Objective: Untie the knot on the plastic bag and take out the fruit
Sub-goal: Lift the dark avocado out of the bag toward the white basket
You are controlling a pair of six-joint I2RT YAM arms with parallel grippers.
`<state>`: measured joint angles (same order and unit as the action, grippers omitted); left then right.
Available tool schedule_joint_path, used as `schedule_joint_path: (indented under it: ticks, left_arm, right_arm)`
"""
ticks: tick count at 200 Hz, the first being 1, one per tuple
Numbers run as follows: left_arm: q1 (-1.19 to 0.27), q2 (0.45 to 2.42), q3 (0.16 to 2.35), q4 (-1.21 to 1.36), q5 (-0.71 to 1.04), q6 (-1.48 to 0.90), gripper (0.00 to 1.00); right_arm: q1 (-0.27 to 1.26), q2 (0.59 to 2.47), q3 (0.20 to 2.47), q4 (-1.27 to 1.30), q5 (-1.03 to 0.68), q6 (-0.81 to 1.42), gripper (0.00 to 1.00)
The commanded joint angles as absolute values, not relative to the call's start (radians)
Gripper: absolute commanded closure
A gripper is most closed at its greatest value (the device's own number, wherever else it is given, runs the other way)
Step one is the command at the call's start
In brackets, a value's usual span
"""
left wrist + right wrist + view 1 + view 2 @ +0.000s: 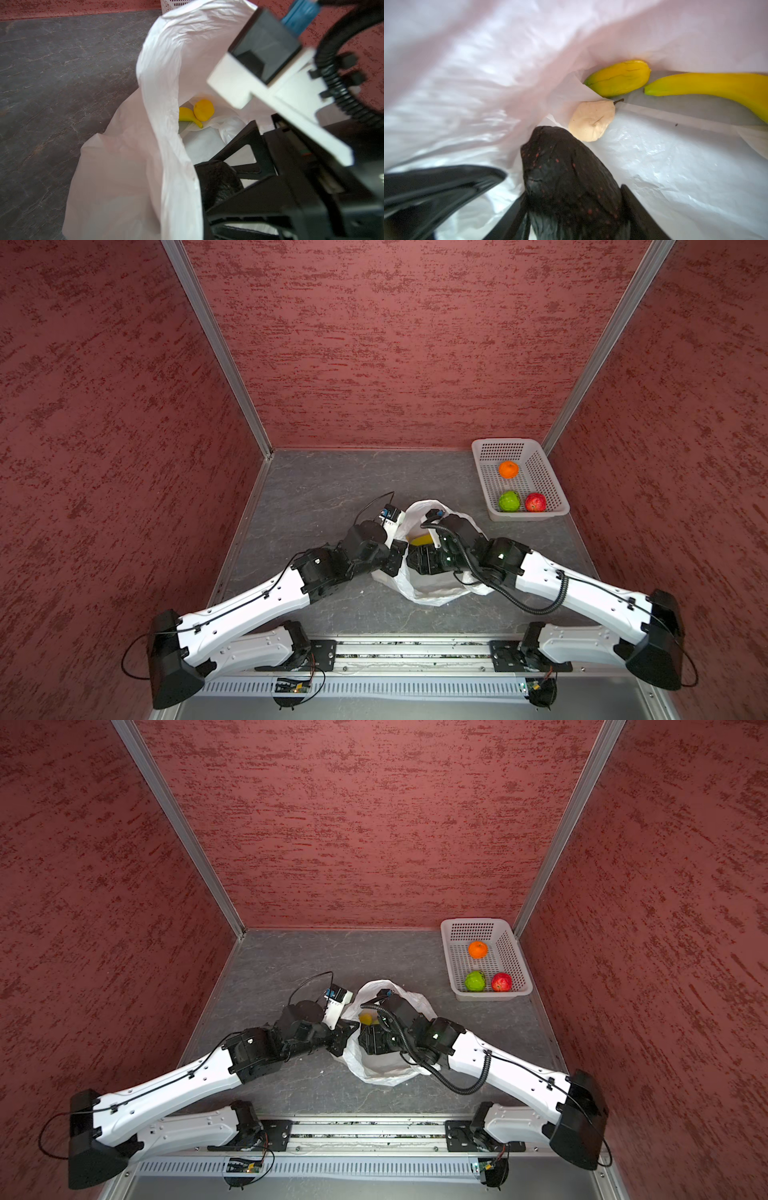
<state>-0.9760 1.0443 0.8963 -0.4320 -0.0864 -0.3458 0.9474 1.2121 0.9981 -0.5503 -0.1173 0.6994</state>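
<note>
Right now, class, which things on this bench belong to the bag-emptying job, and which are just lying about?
Job: plastic bag; avocado, pale pear, mango, banana and lemon inside it; orange, green apple and red apple, already in the white basket.
Just there: grey table; red walls.

Right pincer (571, 207) and avocado (566, 166) crowd plastic bag (432, 593) mouth; floor (316, 497) around bag open

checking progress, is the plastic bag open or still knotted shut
Open. The plastic bag gapes wide at the mouth; a banana and lemon lie inside, and the right gripper reaches in, jaws around an avocado.
</note>
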Motion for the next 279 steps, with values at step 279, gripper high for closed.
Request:
schedule_joint_path:
  ticks: [279]
  left_arm:
    - [-0.9,1.1,0.979,-0.492,-0.045,-0.276,1.0]
  right_arm:
    - [0.949,0.976,1.076,-0.475,0.134,0.605,0.57]
